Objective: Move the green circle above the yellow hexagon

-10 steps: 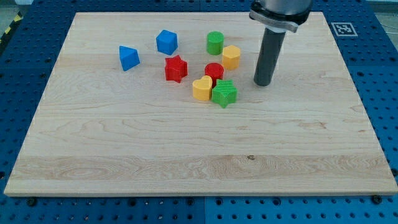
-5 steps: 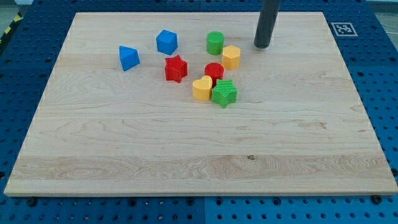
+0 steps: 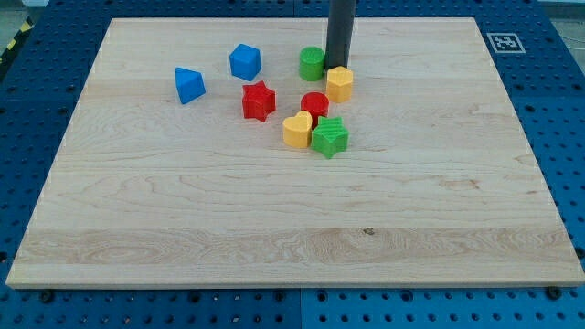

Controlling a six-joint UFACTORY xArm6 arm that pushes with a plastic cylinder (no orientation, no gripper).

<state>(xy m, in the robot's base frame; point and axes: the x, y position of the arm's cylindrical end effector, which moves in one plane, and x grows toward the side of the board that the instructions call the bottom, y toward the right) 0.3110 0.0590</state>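
My tip stands near the view's top of the wooden board, wedged just to the view's right of the green circle and right at the top-left edge of the yellow hexagon; it looks to be touching or all but touching both, though I cannot tell which. The rod has no fingers, so there is nothing to open or close. The green circle sits up and to the view's left of the yellow hexagon, not yet straight above it, so as I judge it the step in hand is to get the circle round to the hexagon's top side. From where the tip stands, a push leftward would only drive the circle farther off; the better course is probably to come round to the circle's left side and nudge it gently toward the view's right, keeping the stroke short so it stops over the hexagon and does not knock the hexagon down into the red circle just below. The rod hides the gap between the two blocks, and the arm above is cut off by the frame. The yellow heart and green star huddle lower down; the red star, blue cube and blue wedge-like block lie to the left, clear of the work.
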